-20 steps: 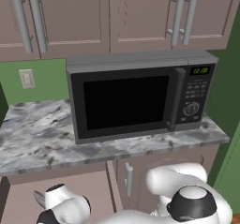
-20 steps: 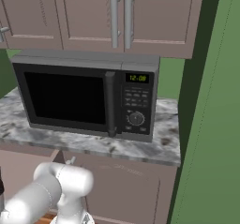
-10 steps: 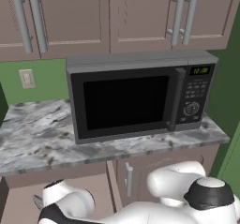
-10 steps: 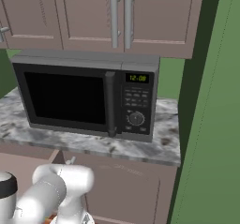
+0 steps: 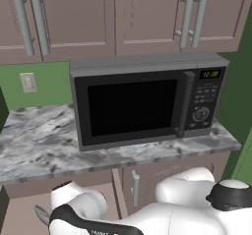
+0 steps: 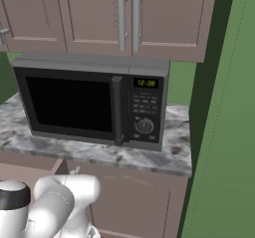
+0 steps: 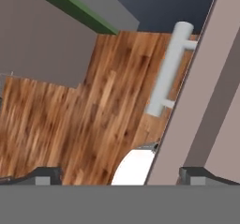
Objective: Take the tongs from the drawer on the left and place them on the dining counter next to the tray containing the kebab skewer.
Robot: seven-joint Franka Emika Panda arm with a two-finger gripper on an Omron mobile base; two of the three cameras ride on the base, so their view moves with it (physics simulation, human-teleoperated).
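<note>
Pincer (image 7: 119, 174) wide open and empty, low by the drawer (image 7: 197, 101), silver handle (image 7: 168, 68) on its front.

Black microwave (image 5: 147, 101) on marble counter (image 5: 34, 145), wall cabinets (image 6: 124, 13) above, outlet (image 5: 28, 83), wood floor (image 7: 93, 120)

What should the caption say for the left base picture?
Robot arm bending low below a black microwave on the marble counter.

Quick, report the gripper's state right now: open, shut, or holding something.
Gripper: open, jaws spread wide beside the drawer front's silver bar handle, nothing between the fingertips.
</note>
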